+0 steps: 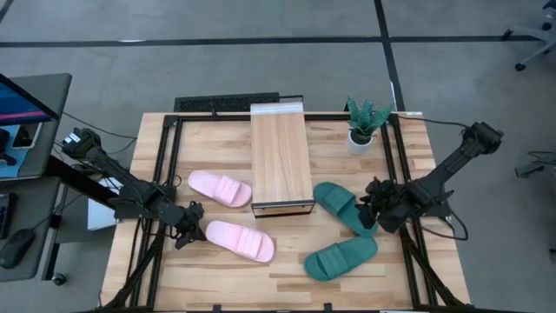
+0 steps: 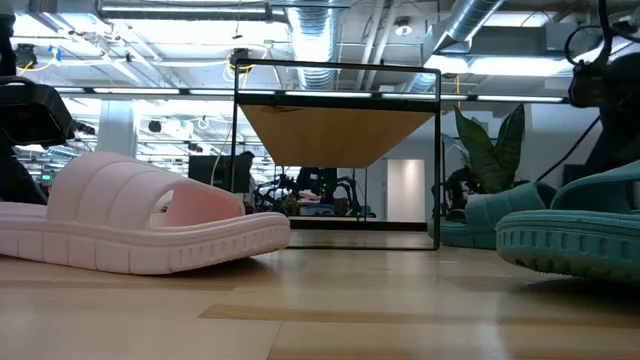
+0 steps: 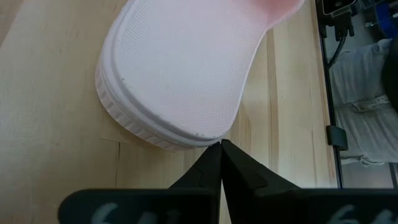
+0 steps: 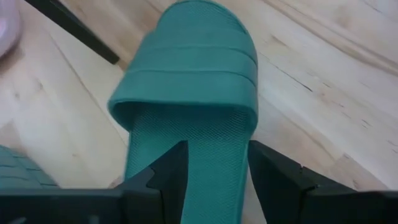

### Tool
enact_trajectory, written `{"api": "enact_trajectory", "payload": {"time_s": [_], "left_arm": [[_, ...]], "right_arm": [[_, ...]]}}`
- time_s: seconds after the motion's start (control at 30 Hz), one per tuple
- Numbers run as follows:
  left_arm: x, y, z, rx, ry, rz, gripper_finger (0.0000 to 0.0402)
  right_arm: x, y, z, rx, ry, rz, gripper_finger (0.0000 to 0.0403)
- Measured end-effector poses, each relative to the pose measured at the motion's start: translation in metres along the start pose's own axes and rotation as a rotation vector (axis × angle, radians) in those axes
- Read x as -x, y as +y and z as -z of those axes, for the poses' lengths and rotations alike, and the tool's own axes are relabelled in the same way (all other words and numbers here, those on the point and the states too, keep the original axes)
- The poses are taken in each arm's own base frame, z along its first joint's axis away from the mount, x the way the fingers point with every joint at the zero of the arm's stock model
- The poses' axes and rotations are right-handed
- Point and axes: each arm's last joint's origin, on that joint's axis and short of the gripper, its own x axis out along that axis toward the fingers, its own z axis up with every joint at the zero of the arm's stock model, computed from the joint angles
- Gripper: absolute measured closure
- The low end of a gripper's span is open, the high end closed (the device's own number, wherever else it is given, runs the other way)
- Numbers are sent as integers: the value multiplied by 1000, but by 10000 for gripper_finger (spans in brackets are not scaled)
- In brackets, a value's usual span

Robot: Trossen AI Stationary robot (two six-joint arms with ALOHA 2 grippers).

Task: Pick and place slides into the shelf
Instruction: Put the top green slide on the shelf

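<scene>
Only the right wrist view shows right gripper [image 4: 216, 169] fingers [image 4: 171, 168] straddling a teal slide [image 4: 193, 93].

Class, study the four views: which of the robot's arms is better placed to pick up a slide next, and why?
The right. Its claw stands open over the heel of a dark teal foam slide beside the wood-topped black-framed shelf. The left claw is shut, merely at the edge of a light pink foam slide.

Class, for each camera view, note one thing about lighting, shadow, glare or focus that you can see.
High view: even light, with soft shadows under the shelf. Low view: ceiling lights glare brightly, and the near pink slide looks soft. Left wrist view: the dark left gripper is blurred beside the pink slide's heel. Right wrist view: the right gripper is soft-edged, while the teal slide is evenly lit.
</scene>
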Motion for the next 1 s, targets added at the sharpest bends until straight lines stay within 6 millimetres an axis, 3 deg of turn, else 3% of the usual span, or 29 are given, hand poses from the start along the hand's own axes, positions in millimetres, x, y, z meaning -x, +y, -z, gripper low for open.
{"api": "enact_trajectory", "payload": {"time_s": [0.43,0.7,1.0], "left_arm": [[0,0,0,0,0,0,401],[0,0,0,0,0,0,401],[0,0,0,0,0,0,401]], "right_arm": [[-20,3,1,-12,-5,147,241],[-29,10,-4,7,-32,134,239],[-41,3,-2,17,-25,222,241]]}}
